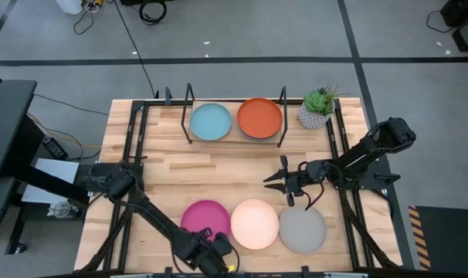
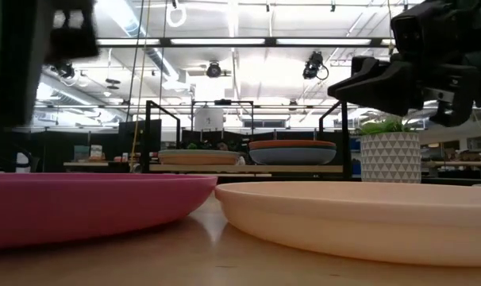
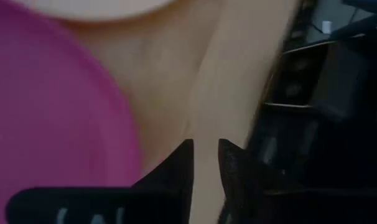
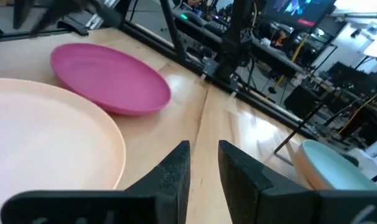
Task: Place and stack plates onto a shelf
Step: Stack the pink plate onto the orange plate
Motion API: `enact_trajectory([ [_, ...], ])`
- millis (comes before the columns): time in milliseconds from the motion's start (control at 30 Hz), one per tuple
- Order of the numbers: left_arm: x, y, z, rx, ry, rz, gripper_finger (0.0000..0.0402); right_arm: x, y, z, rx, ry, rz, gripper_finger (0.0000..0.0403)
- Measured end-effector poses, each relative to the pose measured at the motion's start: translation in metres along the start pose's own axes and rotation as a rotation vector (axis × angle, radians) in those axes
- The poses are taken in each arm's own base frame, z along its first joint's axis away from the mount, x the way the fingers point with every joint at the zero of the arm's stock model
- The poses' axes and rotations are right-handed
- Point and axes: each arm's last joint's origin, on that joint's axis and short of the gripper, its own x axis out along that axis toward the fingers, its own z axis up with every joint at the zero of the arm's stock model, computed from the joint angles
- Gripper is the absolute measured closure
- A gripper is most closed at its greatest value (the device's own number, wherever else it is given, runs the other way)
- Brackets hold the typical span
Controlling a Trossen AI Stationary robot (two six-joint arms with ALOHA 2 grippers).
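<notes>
The shelf (image 1: 235, 141) stands at the far edge of the table. On it a light blue plate (image 1: 211, 121) tops the left pile, and an orange plate (image 1: 259, 117) lies on a blue plate (image 2: 292, 155) on the right. A magenta plate (image 1: 203, 216), a peach plate (image 1: 255, 224) and a grey plate (image 1: 302, 229) lie flat in a row at the near edge. My left gripper (image 1: 212, 251) is slightly open, low beside the magenta plate's (image 3: 51, 124) near right rim. My right gripper (image 1: 274, 179) is slightly open and hangs above the table between the shelf and the peach plate (image 4: 45, 143).
A small potted plant (image 1: 317, 108) stands just right of the shelf at the far right corner. Black frame rails (image 1: 344, 154) run along both table sides. Bare wood (image 1: 188, 174) lies between the shelf and the near row of plates.
</notes>
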Motion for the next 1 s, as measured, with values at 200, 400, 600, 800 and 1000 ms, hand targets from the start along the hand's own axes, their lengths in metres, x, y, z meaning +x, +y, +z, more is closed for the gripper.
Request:
enact_trajectory([
  [200,-0.015,0.001,0.002,0.061,-0.058,0.142,0.0355,0.000,0.001,-0.001,0.010,0.009,0.024,0.0314],
  [400,-0.003,0.005,-0.002,0.109,-0.107,0.222,0.0347,0.000,0.002,-0.002,0.023,0.018,0.029,0.0314],
  [600,0.002,0.012,0.009,0.081,-0.115,0.243,0.0275,0.000,0.002,-0.002,0.028,0.018,0.029,0.0314],
  [800,0.007,0.017,0.016,0.075,-0.118,0.255,0.0220,0.000,0.002,-0.003,0.032,0.022,0.031,0.0314],
  [1000,0.025,0.019,0.012,0.081,-0.083,0.272,0.0226,0.000,0.002,-0.003,0.034,0.029,0.035,0.0314],
])
